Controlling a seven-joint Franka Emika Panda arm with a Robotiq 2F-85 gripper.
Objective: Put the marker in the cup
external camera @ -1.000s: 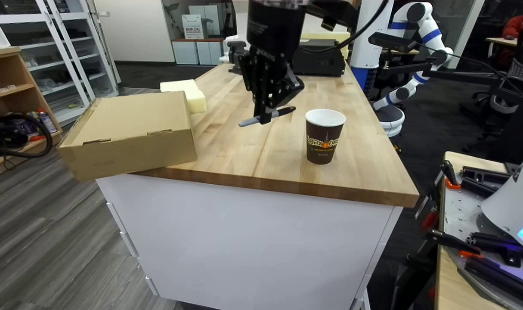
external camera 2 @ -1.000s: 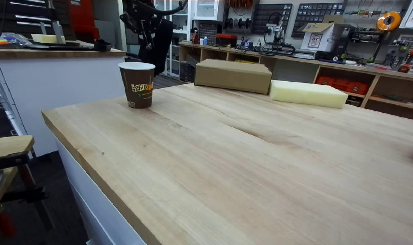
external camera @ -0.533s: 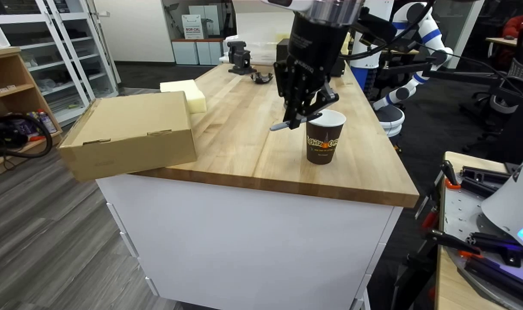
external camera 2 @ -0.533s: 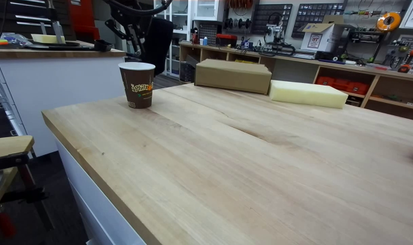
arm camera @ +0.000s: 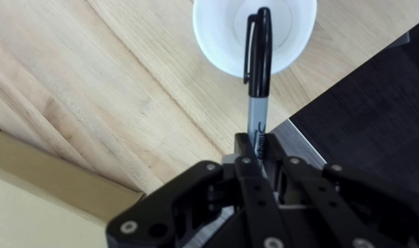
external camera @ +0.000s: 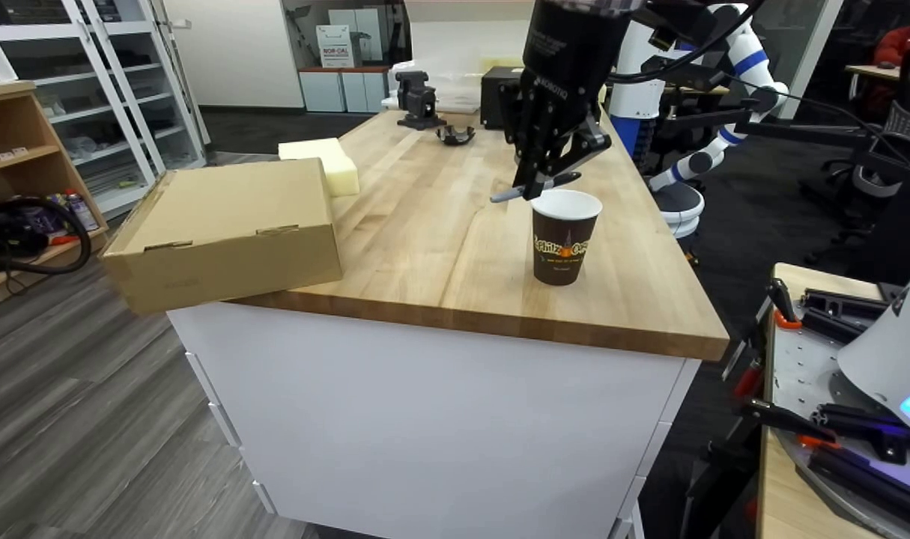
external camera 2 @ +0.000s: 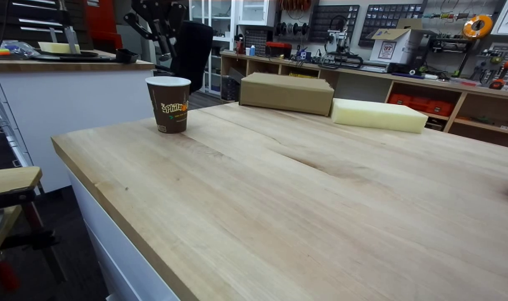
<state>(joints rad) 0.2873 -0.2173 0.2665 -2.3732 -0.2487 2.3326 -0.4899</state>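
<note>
The marker is grey with a black clipped cap and shows in an exterior view (external camera: 508, 195) and in the wrist view (arm camera: 261, 65). My gripper (arm camera: 256, 143) is shut on its grey body. The marker lies nearly level, its cap tilted slightly up. The cup (external camera: 563, 251) is dark brown with a white rim and stands upright on the table. It also shows in an exterior view (external camera 2: 170, 108). In the wrist view the cap overlaps the cup's white inside (arm camera: 223, 44). My gripper (external camera: 533, 187) is at about rim height or above, beside the cup; the exact gap is unclear.
A cardboard box (external camera: 222, 232) overhangs the table's (external camera: 425, 277) edge. A pale yellow foam block (external camera: 323, 165) lies behind it. The cup stands near the table's corner. A dark curved part (external camera: 455, 135) and a black clamp-like device (external camera: 417, 101) are farther back.
In an exterior view, my gripper has moved right with the marker to the cup, dipping and then rising a little. The cup has not moved.
</note>
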